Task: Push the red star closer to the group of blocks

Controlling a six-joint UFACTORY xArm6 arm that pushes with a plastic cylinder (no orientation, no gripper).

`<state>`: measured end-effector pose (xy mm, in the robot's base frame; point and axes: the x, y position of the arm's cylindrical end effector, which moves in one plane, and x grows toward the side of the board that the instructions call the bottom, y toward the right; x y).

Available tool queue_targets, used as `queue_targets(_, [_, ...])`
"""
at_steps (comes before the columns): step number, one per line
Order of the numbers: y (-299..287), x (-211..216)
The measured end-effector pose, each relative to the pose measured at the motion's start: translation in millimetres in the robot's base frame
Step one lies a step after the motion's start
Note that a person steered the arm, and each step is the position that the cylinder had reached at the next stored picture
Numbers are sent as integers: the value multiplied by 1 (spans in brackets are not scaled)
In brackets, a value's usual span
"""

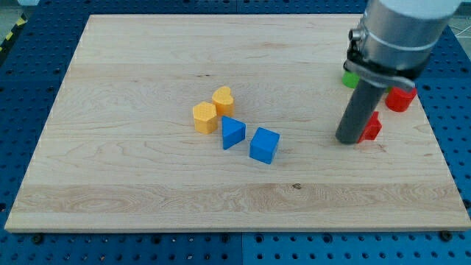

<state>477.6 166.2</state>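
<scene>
My tip rests on the board at the view's right, touching the left side of a red block, likely the red star, which the rod partly hides. The group sits near the middle: a yellow hexagonal block, a yellow heart-like block, a blue triangular block and a blue cube. The tip stands well to the right of the blue cube.
A second red block lies at the view's right, above the first. A green block shows partly behind the arm. The wooden board ends close to the right of the red blocks.
</scene>
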Motion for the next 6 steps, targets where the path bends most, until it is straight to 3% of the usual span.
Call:
queue_targets(1, [6, -32])
queue_targets(2, [-5, -18])
queue_targets(3, [-6, 25])
queue_targets(4, [29, 34])
queue_targets(6, [36, -30])
